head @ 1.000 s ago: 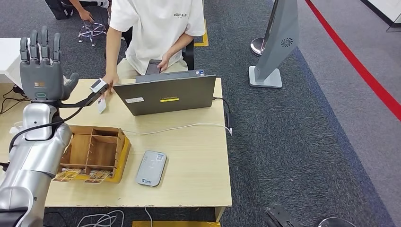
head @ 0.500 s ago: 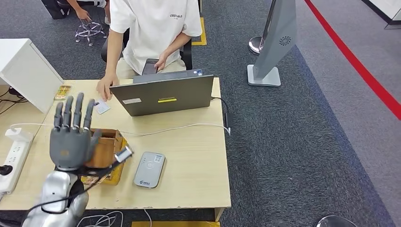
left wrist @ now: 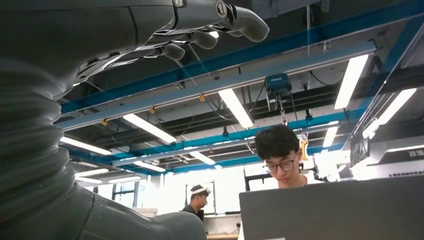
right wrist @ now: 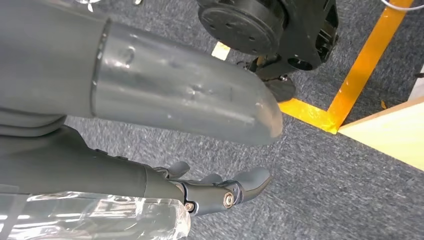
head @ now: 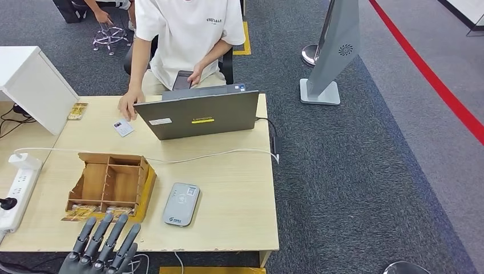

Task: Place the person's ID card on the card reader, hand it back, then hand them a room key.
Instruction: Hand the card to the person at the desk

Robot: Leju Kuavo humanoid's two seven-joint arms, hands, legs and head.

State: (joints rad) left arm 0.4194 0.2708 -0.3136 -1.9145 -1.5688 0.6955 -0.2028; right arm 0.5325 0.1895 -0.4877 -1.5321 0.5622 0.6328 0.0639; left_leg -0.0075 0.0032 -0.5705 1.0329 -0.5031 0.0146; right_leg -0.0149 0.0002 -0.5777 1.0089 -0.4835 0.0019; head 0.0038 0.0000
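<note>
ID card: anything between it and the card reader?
Partly. The ID card lies on the table's far side by the person's hand. The card reader sits near the front edge. A white cable crosses the table between them, and the wooden organizer stands just beside that path. The left hand is empty.

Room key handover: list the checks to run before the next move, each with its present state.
1. ID card lies on the table by the person's hand: ok.
2. Card reader has no card on it: ok.
3. Cards are at the wooden organizer's front: ok.
4. Those cards are room keys: cannot tell.
5. Left robot hand is empty, fingers apart: ok.
6. Right robot hand is empty: ok.
</note>
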